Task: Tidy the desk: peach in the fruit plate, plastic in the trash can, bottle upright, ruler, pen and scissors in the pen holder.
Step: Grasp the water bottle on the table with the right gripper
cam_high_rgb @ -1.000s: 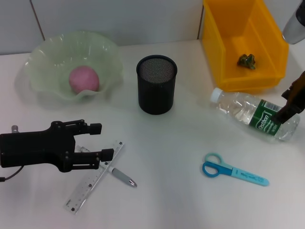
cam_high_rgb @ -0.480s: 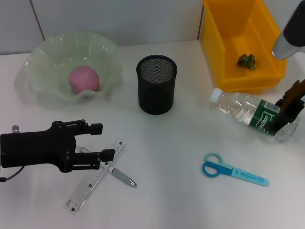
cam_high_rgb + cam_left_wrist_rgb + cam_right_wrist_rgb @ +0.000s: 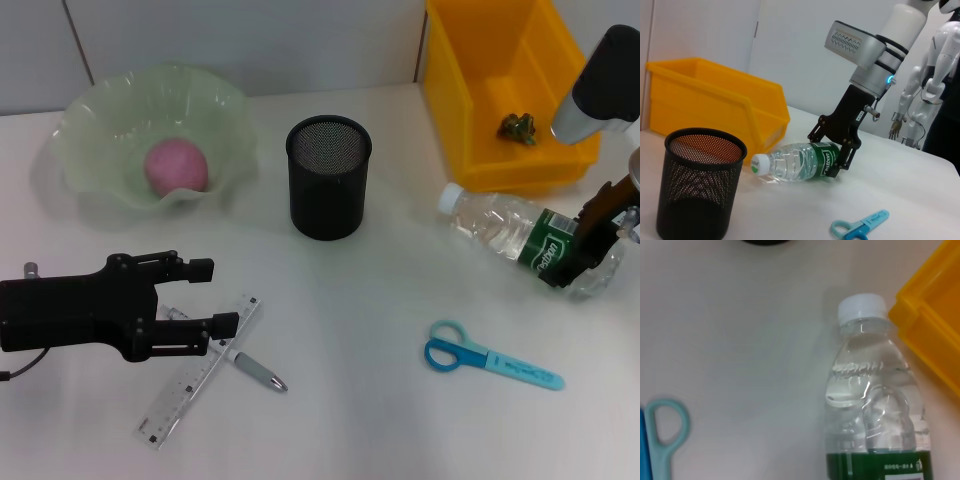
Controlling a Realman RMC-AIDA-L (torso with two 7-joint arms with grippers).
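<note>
Head view shows our right gripper [image 3: 588, 250] at about four o'clock on the desk [image 3: 360, 300], its jaws closed around the green-labelled lower body of the bottle [image 3: 510, 232], which lies on its side with the white cap pointing toward nine o'clock, just in front of the trash can [image 3: 470, 100]. The left wrist view confirms the fingers straddling the label but not pinching it.

We judge the bottle largely full, so of some weight, but thin-walled and smooth; it may dent or twist in a hard pinch. The labelled band is the firmer, less slippery place to hold, and we would take the grip there while tipping it onto its base.

Our left gripper [image 3: 205, 296] hovers at eight o'clock, jaws wide, above the far ends of the ruler [image 3: 195, 385] and pen [image 3: 255, 371]. The scissors [image 3: 490, 359] lie at five o'clock. The peach [image 3: 176, 166] sits in the fruit plate [image 3: 100, 120] at eleven o'clock, with the pen holder [image 3: 329, 190] toward twelve.
</note>
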